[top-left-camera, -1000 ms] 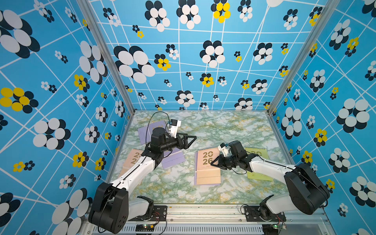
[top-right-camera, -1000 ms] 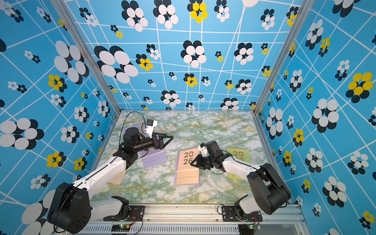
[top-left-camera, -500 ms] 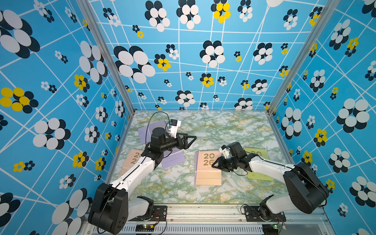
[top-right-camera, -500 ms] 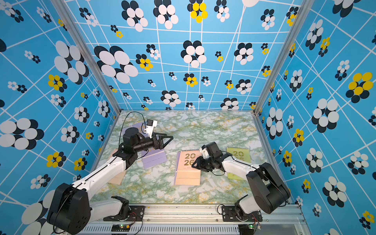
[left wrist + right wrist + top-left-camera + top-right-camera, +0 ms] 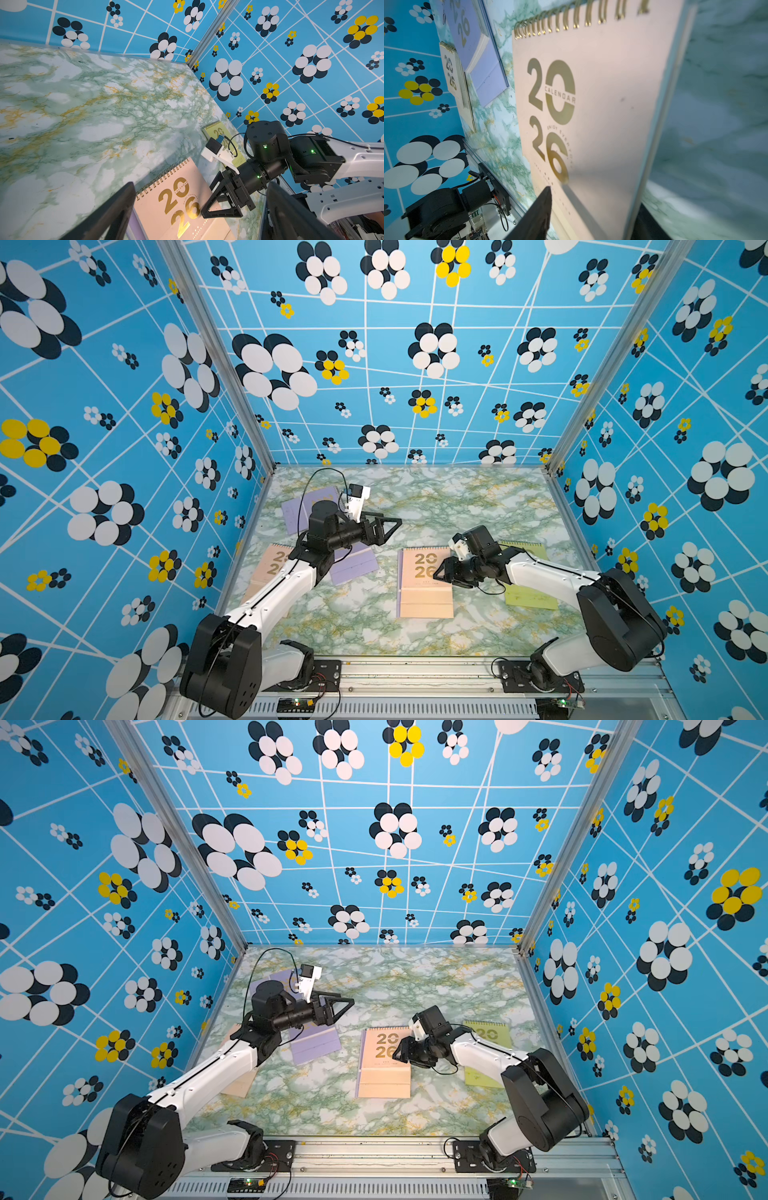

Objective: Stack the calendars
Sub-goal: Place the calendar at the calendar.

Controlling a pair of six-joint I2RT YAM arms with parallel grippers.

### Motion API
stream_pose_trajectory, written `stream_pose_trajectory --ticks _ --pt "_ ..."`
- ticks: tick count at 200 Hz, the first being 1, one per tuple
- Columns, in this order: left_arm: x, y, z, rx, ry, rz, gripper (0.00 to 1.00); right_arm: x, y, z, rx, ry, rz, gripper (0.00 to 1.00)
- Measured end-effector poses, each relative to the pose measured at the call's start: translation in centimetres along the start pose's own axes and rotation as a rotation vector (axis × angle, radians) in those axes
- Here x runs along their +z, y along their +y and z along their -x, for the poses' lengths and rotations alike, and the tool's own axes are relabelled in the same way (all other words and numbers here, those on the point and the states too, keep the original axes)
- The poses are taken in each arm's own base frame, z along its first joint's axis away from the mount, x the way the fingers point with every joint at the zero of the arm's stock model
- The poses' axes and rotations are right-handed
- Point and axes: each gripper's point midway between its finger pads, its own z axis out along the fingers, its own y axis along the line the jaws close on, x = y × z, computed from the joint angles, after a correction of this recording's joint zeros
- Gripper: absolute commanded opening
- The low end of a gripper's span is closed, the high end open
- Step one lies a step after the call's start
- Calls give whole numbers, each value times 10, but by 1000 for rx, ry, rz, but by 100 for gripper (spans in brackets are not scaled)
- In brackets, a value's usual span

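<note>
At the table's centre a peach-pink calendar (image 5: 424,585) (image 5: 384,1069) lies flat on a lavender one, whose edge (image 5: 400,585) shows along its left side. My right gripper (image 5: 436,574) (image 5: 591,220) is open at the peach cover's right edge, one finger (image 5: 537,214) over the cover (image 5: 602,104). A yellow-green calendar (image 5: 530,597) (image 5: 216,128) lies under the right arm. My left gripper (image 5: 397,522) (image 5: 199,216) hovers wide open and empty above the table. A lavender calendar (image 5: 355,566) lies below that arm. Another lavender one (image 5: 293,510) and a peach one (image 5: 272,568) lie at the left.
Blue flowered walls (image 5: 665,489) close in the marble table (image 5: 457,497) on three sides. A metal rail (image 5: 415,668) with both arm bases runs along the front edge. The back half of the table holds nothing but the far left lavender calendar.
My right gripper's jaws have spread apart at the peach calendar's right edge, and the calendar now rests flat on the lavender one. The left arm has not moved.
</note>
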Motion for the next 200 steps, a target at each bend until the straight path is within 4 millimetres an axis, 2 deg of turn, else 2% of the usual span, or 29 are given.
stream_pose_trajectory --ticks 80,200 --pt "-2 1 -3 0 11 16 99 4 -14 0 16 14 -76 60" --pt "-4 0 -4 9 14 21 99 1 -20 24 19 -29 -183 65"
